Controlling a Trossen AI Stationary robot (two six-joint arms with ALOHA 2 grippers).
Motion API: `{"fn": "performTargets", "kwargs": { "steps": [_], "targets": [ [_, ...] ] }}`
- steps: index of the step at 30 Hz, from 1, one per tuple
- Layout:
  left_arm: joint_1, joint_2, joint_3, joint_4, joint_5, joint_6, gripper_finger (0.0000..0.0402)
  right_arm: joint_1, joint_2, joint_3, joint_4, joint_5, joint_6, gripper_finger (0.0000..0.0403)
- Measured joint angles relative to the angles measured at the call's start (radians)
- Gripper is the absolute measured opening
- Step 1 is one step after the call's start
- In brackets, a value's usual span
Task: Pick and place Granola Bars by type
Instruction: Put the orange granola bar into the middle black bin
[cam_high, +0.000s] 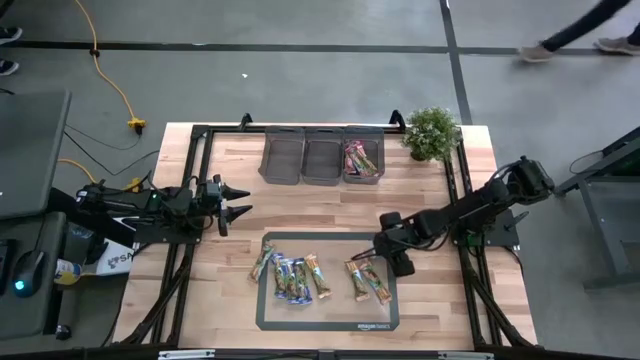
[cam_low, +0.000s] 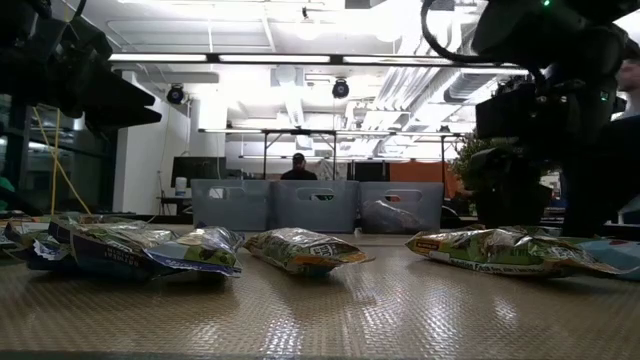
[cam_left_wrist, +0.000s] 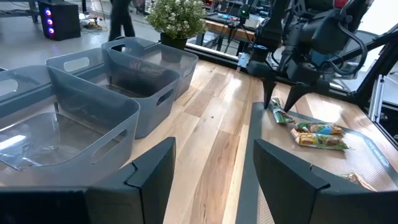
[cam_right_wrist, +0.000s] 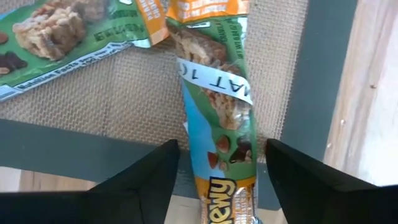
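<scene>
- The right gripper (cam_high: 388, 262) is seen low over the right part of the grey mat (cam_high: 327, 318), its fingers spread wide on either side of a green and orange granola bar (cam_right_wrist: 217, 118); no contact with the wrapper is seen, so the bar is straddled, not grasped.
- In the right wrist view this bar is shown lying on the mat's woven surface, one end reaching over the dark border onto the wood.
- A second green bar (cam_right_wrist: 62, 37) is seen just beside it, the two near ends close together.
- In the high view the two green-orange bars (cam_high: 368, 280) are placed at the right of the mat, and a cluster of further bars (cam_high: 290, 275), some blue, at the left of the mat.
- One bar of the cluster is seen partly over the mat's left edge.
- Three dark grey bins (cam_high: 322, 156) are lined up at the far side of the wooden table (cam_high: 230, 280); pink and red bars (cam_high: 360, 160) are held in the rightmost one, and the other two are seen without bars.
- A potted plant (cam_high: 432, 133) is set just right of the bins.
- The left gripper (cam_high: 236, 201) is held released, fingers apart, over bare wood at the table's left, well apart from the mat and holding nothing.
</scene>
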Motion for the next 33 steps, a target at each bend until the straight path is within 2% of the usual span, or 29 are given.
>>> {"fn": "performTargets", "kwargs": {
  "steps": [14,33],
  "targets": [
    [0.000,0.000,0.000,0.000,0.000,0.000,0.0211,0.032,0.000,-0.001,-0.001,-0.007,0.002,0.0147],
    [0.000,0.000,0.000,0.000,0.000,0.000,0.0211,0.036,0.001,-0.002,-0.002,0.024,0.054,0.0093]
  ]
}}
